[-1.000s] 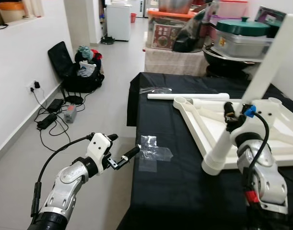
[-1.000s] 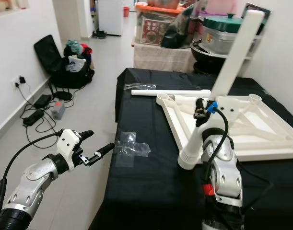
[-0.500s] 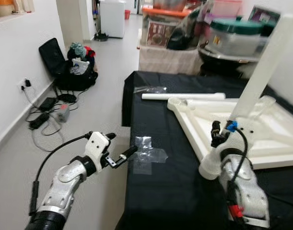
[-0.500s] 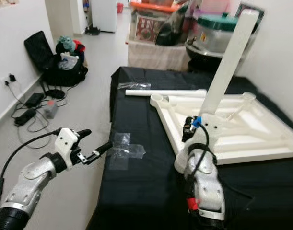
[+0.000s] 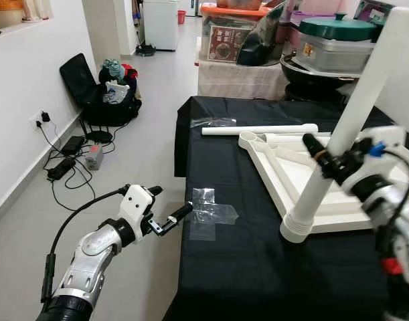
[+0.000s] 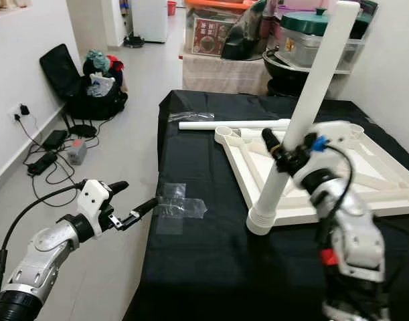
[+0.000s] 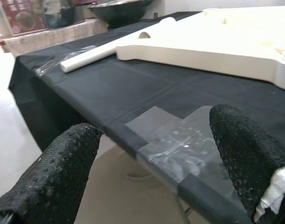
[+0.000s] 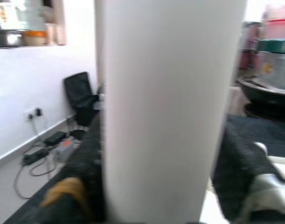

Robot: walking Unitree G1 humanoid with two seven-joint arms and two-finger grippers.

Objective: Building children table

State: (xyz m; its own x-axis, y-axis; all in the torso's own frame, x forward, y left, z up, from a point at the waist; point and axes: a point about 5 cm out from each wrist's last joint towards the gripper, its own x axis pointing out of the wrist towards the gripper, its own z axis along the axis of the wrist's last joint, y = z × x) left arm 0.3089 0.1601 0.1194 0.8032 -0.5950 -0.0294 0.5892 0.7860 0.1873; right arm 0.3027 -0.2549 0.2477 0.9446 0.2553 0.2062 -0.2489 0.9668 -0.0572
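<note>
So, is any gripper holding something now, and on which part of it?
The right gripper grips the upright white table leg below its middle. The left gripper is open beside the table edge and holds nothing.

White plastic tabletop lies upside down on black cloth. One white leg stands tilted in its near corner socket. Second leg lies flat beside the far edge.

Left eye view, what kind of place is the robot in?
Probably a lived-in home: stacked cooking pots and storage boxes behind a black-draped table, plus an open bag of clothes and chargers trailing from a wall socket.
</note>
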